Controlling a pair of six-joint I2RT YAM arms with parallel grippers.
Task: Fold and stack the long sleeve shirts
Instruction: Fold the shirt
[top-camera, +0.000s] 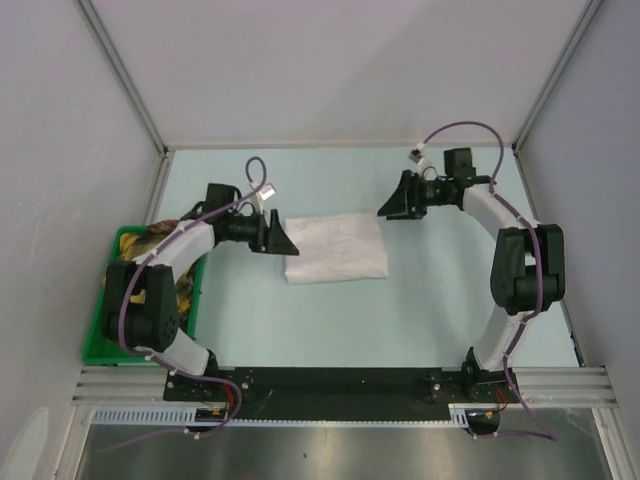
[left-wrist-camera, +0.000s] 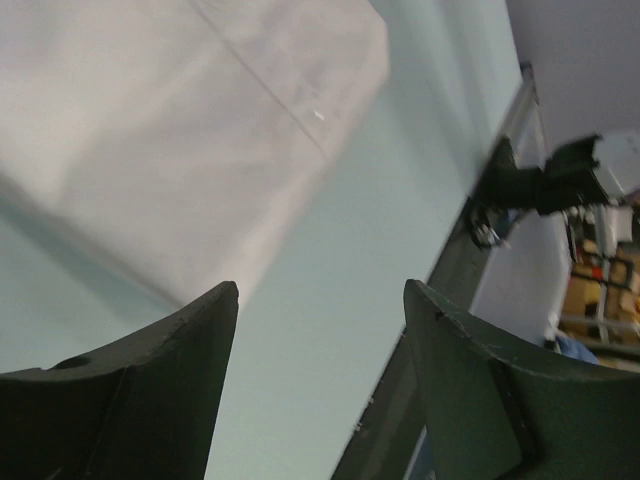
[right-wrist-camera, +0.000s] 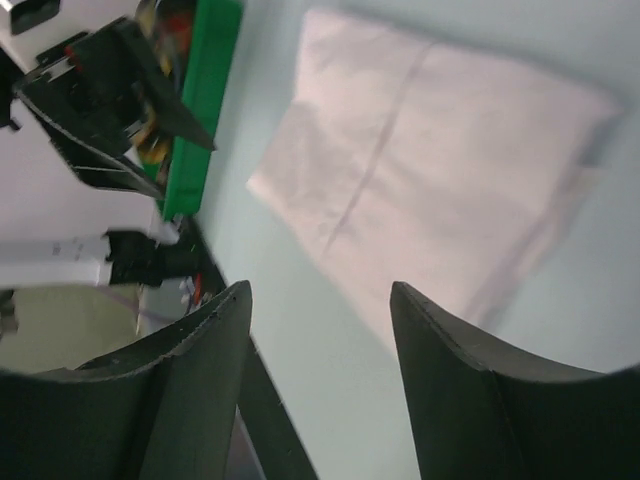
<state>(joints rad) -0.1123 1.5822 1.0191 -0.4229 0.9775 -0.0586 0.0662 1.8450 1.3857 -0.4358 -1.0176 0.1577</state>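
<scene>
A folded white long sleeve shirt lies as a rectangle in the middle of the pale table. It also shows in the left wrist view and the right wrist view. My left gripper hovers at the shirt's left edge, open and empty, its jaws spread over bare table. My right gripper hovers just off the shirt's far right corner, open and empty, jaws spread above table beside the shirt.
A green bin holding more items stands at the table's left edge behind my left arm; it also shows in the right wrist view. White walls enclose the far side and both flanks. A black rail runs along the near edge.
</scene>
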